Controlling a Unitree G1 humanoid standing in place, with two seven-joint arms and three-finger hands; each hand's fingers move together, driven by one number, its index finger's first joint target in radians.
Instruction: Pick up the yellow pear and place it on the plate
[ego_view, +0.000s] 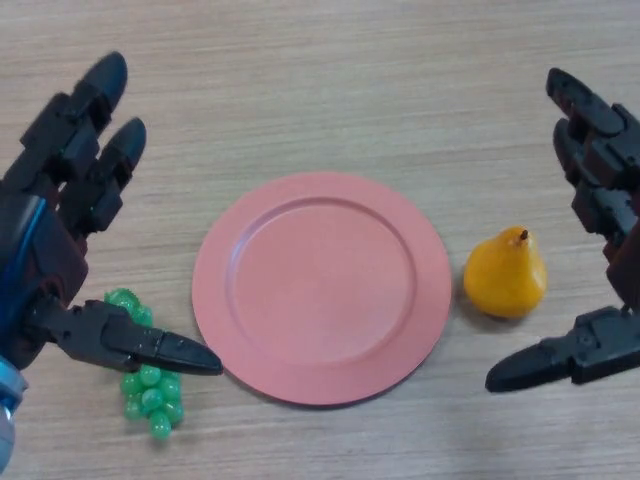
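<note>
The left hand (60, 230) occupies the left edge of the head view, above the wood-grain table (320, 80). Its matte black, segmented fingers extend straight toward the far side, and its thumb points right, well above the table. The hand is released and holds nothing.

A bunch of green grapes (148, 385) lies at the near left, partly beneath the thumb. The grapes are small, glossy, round beads clustered in a tapering bunch.

A pink plate (215, 290) sits at the centre of the table. It is round and smooth, with a broad flat rim around a shallow well. Its left rim lies just beside the tip of the left thumb.

The yellow pear (505, 275) stands on the table just beside the right rim of the plate, not on it. Its skin is smooth and orange-yellow, its base bulbous, its neck narrowing to a short dark stem.

The right hand (605, 200) is at the right edge, released, with fingers extended and thumb pointing left, near the pear but apart from it.
</note>
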